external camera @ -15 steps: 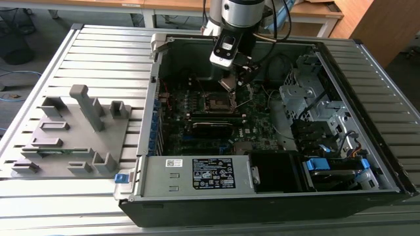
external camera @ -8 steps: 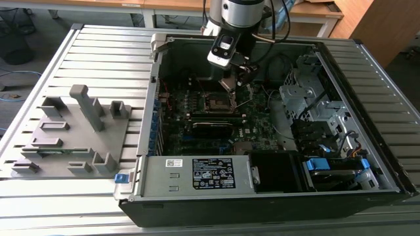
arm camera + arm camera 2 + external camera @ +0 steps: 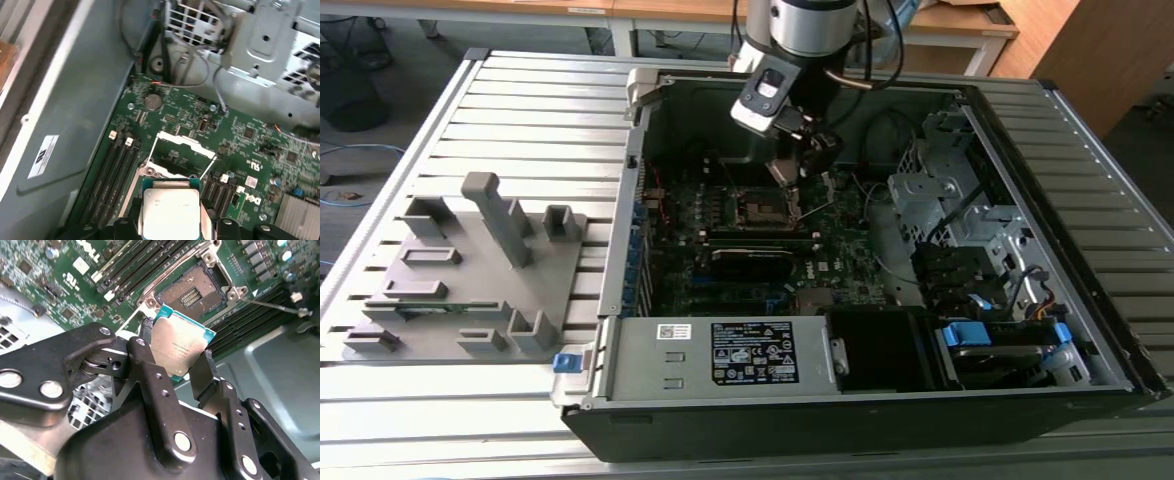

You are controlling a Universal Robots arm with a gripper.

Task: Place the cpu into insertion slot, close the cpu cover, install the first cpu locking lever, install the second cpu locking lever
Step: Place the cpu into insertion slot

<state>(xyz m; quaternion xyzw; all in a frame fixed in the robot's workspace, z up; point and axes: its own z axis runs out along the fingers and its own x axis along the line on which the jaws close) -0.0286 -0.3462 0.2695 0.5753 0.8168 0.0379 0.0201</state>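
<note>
Pincer (image 3: 176,347) is clamping the cpu (image 3: 182,340) by two opposite edges, with the fingers (image 3: 209,371) pressing in from either side. The metal top is facing the second wrist camera. The chip is hanging tilted in the air, clear of the motherboard (image 3: 240,130) and just short of the insertion slot (image 3: 192,290).

The slot is sitting bare with its contact field exposed and nothing seated in it. The cpu cover (image 3: 185,143) is standing raised along the slot's right edge in the exterior view. It looks swung fully open, though the angle is hard to judge from here. One locking lever (image 3: 272,304) is sticking out sideways from the socket frame, unlatched, with its thin rod lying across the memory slots (image 3: 117,170) on that side.

In the exterior view the arm (image 3: 807,30) is reaching down into the open computer case (image 3: 854,425), which is lying on its side on the slatted counter (image 3: 520,130). The pincer is hovering right above the socket area. The power supply (image 3: 754,352) with the white label is sitting at the near edge of the case. A grey fixture plate (image 3: 467,270) is resting on the counter at the exterior view's left, well apart from the case.
</note>
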